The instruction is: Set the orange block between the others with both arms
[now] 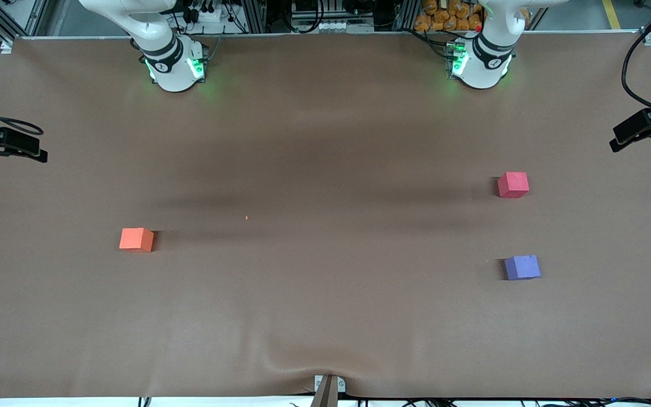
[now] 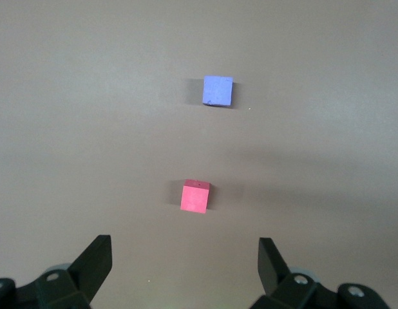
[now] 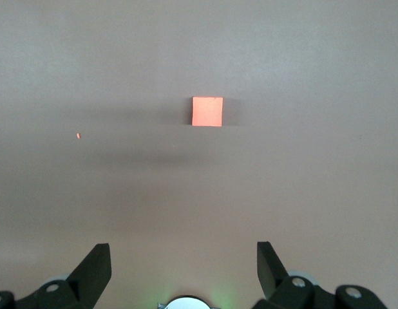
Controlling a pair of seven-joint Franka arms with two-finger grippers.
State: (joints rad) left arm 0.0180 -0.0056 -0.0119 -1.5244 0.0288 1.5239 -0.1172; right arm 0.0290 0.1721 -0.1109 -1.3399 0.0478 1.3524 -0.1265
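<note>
The orange block lies alone on the brown table toward the right arm's end. Toward the left arm's end sit the two others: the pinkish-red cube and the purple-blue cube, which is nearer the front camera, with a gap between them. My left gripper hangs open high over the table, looking down on both cubes. My right gripper is also open and empty, high above the table with the orange block in its view. Both hands show in the front view.
Both arm bases stand at the table's back edge. A tiny orange crumb lies mid-table. My black grippers hang over the table's two ends. The brown cover wrinkles near the front edge.
</note>
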